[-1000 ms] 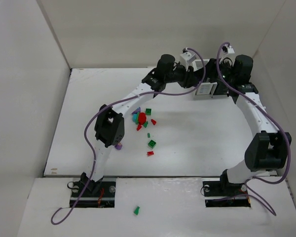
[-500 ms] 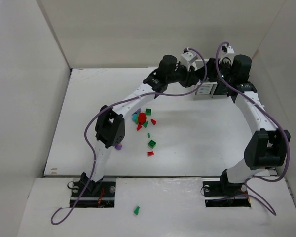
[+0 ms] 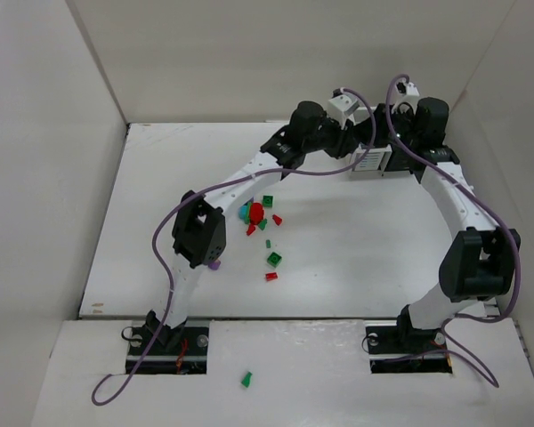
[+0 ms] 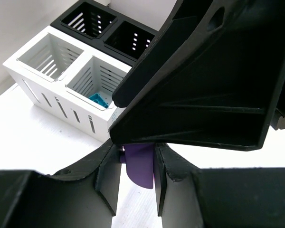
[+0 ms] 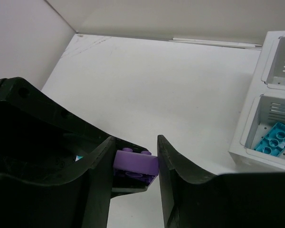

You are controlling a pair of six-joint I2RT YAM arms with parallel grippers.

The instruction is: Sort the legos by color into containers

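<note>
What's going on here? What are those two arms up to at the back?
A two-armed robot is sorting tiny plastic Lego bricks by colour. Beside the white slatted bin and black slatted bin at the back, the left gripper is shut on a small purple brick. The right gripper has its fingers on either side of what looks like the same brick, so this is probably a handover. A teal brick lies in the white bin, and a cluster of red and green bricks waits mid-table.

i count two arms, one white bin, one black bin, two compartments each, roughly ten loose legos mid-frame, one green brick bottom centre, one pinched purple brick.
</note>
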